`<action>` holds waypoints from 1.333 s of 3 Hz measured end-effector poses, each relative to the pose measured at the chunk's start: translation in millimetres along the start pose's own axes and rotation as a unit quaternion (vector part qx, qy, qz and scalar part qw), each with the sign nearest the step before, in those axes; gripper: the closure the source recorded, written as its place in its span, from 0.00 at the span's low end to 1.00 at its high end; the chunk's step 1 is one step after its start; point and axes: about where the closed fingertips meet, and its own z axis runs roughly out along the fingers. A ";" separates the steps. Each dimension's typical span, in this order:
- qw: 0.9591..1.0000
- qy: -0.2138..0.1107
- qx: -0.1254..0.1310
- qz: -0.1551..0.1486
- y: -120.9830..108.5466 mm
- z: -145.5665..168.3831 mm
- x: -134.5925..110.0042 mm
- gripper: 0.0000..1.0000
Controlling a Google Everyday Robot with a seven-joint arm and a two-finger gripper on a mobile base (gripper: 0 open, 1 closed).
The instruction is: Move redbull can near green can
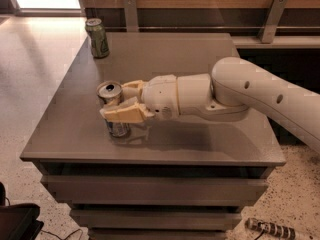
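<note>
The redbull can (111, 95) is a slim silver can with a shiny top, standing upright near the front left of the grey table (200, 139). My gripper (119, 103) reaches in from the right and its cream fingers (125, 114) sit on either side of the can, closed around it. The near finger hides the can's middle. The green can (97, 37) stands upright at the table's far left corner, well behind the gripper.
The white arm (250, 91) stretches across the table's right half. A wooden wall with metal brackets (131, 11) runs behind the table. A striped object (270, 229) lies on the floor at the front right.
</note>
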 end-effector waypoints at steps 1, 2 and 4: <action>1.000 0.002 0.000 0.001 -0.7 0.4 -2.3 1.00; 1.000 0.000 0.017 0.016 -17.7 -9.7 -16.6 1.00; 0.996 -0.006 0.082 0.035 -81.4 -42.5 -59.2 1.00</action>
